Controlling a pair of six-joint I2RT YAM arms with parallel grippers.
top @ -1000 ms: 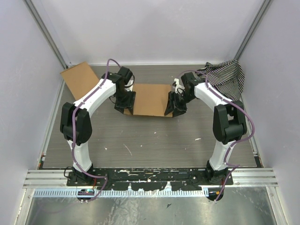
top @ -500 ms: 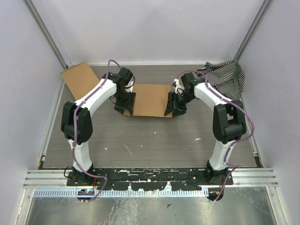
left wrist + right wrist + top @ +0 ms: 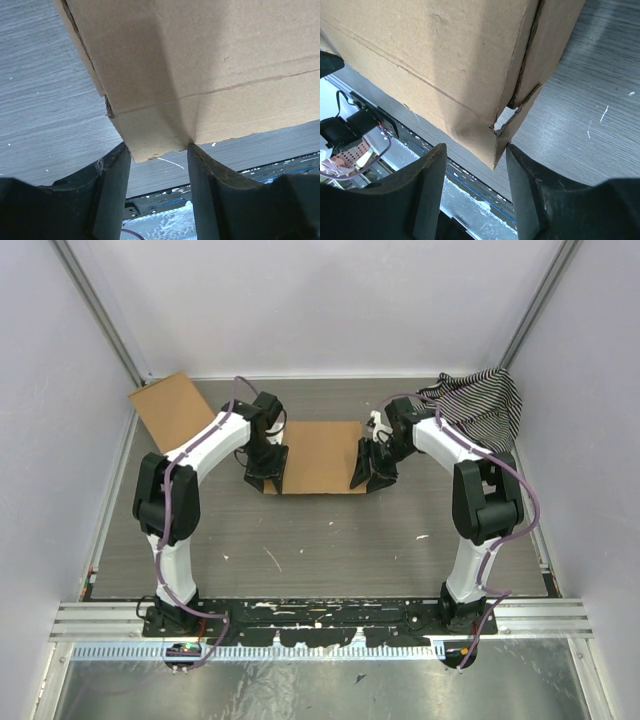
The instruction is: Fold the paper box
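Observation:
The paper box [image 3: 320, 455] is a plain brown cardboard piece lying at the table's middle back, between my two grippers. My left gripper [image 3: 268, 468] points down at its left end. In the left wrist view a creased corner of the paper box [image 3: 200, 60] sits right at the tips of my left gripper [image 3: 156, 147], whose jaws stand about half open. My right gripper [image 3: 368, 468] stands at the right end. In the right wrist view the paper box [image 3: 435, 55] has a torn corner flap hanging between the spread jaws of my right gripper [image 3: 476, 147], close to the right finger [image 3: 540, 190] and clear of the left one.
A smaller plain cardboard rectangle [image 3: 172, 410] leans at the back left corner. A black-and-white striped cloth [image 3: 480, 405] is heaped at the back right. White walls close in on three sides, and the arm bases stand on a metal rail [image 3: 320, 615] at the near edge.
The left gripper and the box have shifted slightly toward the near edge. The left elbow has swung a little to the right.

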